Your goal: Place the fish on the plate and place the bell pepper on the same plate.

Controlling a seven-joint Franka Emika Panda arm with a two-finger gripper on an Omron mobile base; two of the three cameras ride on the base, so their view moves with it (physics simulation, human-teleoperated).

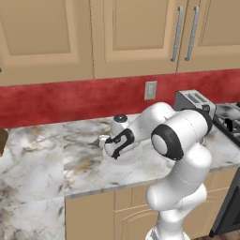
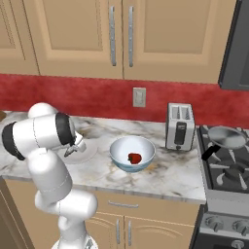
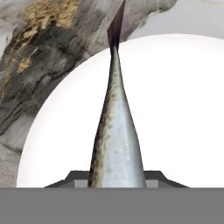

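We see our gripper (image 3: 117, 177) closed narrowly on the slender dark grey fish with a silvery speckled body (image 3: 116, 131); in the hand view the fish runs up from between the finger tips, its dark tail reaching past the far rim of the plain white round shallow plate (image 3: 175, 109). The fish hangs over the plate; whether it touches the plate we cannot tell. Past the plate's rim lies the marbled grey and gold table (image 3: 39, 61).

From the right base view, our gripper (image 2: 71, 151) points down at the plate (image 2: 87, 154), which sits on the table (image 2: 170, 175) just left of the blue-tinted deep bowl (image 2: 132, 151). The small red lumpy bell pepper (image 2: 134, 158) lies inside that bowl, apart from the plate. A silver toaster (image 2: 179, 127) stands to the bowl's right, and a grey frying pan with a black handle (image 2: 223, 138) rests on the stove.

In the left base view the hand (image 1: 118, 143) hovers over the plate (image 1: 133, 157).
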